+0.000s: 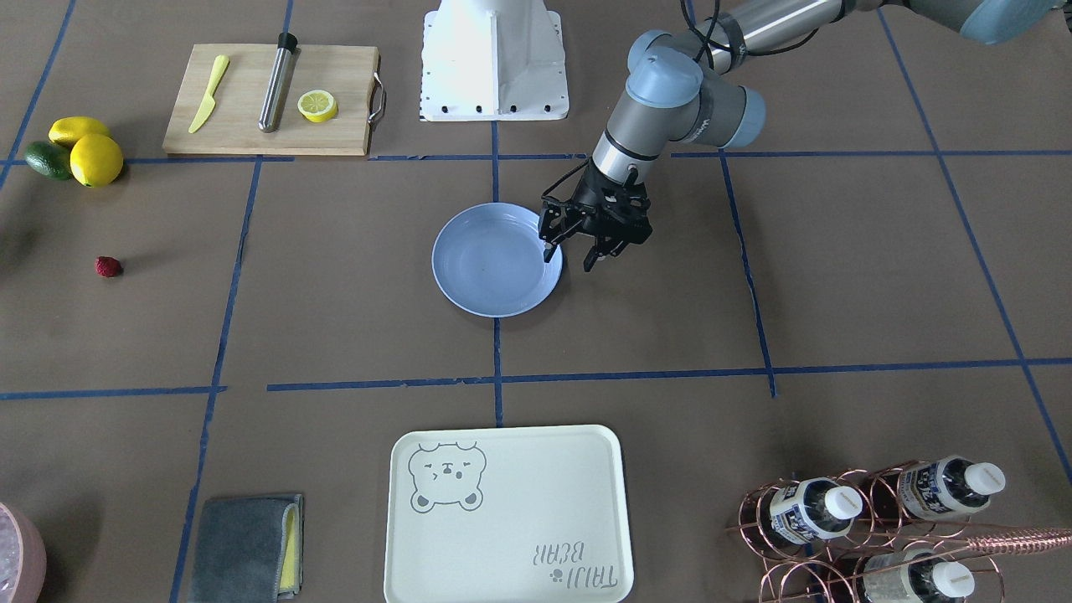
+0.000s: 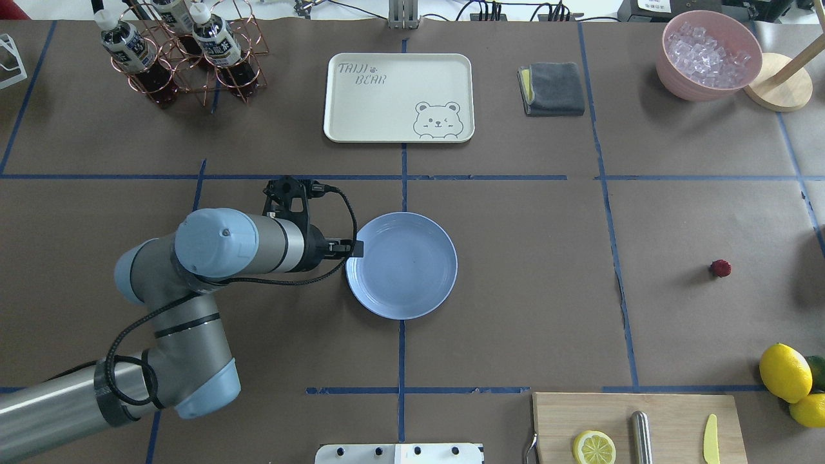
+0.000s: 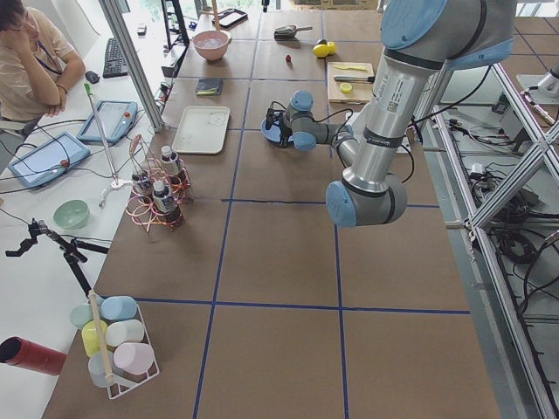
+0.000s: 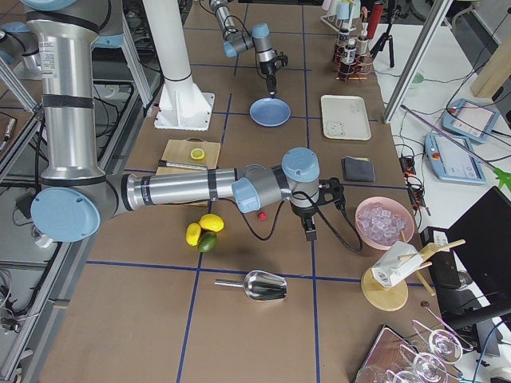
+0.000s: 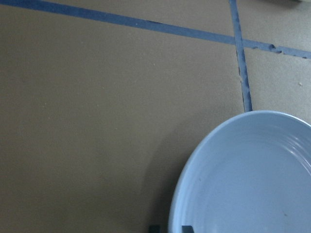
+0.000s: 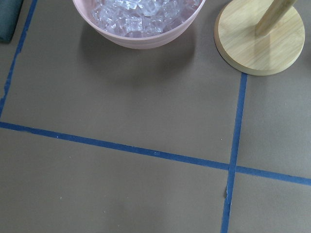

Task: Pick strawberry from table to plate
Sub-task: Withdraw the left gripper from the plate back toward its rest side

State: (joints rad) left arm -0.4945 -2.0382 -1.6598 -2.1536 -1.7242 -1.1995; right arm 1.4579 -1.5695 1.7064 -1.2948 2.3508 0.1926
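Observation:
The small red strawberry (image 1: 108,266) (image 2: 720,268) lies alone on the brown table (image 2: 528,290), far out on the robot's right side. The light-blue plate (image 1: 490,276) (image 2: 403,267) (image 5: 243,184) sits at the table's middle and holds nothing. My left gripper (image 1: 569,258) (image 2: 351,248) hangs at the plate's edge, open. One finger is over the inside of the rim and the other outside it. My right gripper (image 4: 310,234) shows only in the exterior right view. It is well above the table between the strawberry (image 4: 261,215) and the pink bowl, and I cannot tell if it is open or shut.
A pink bowl of ice (image 2: 709,55) (image 6: 141,19) and a wooden base (image 6: 265,36) stand beyond the right gripper. Lemons and an avocado (image 1: 75,151) lie near a cutting board (image 1: 268,100). A bear-print tray (image 1: 507,515), a grey cloth (image 1: 247,557) and a bottle rack (image 1: 871,528) line the far side.

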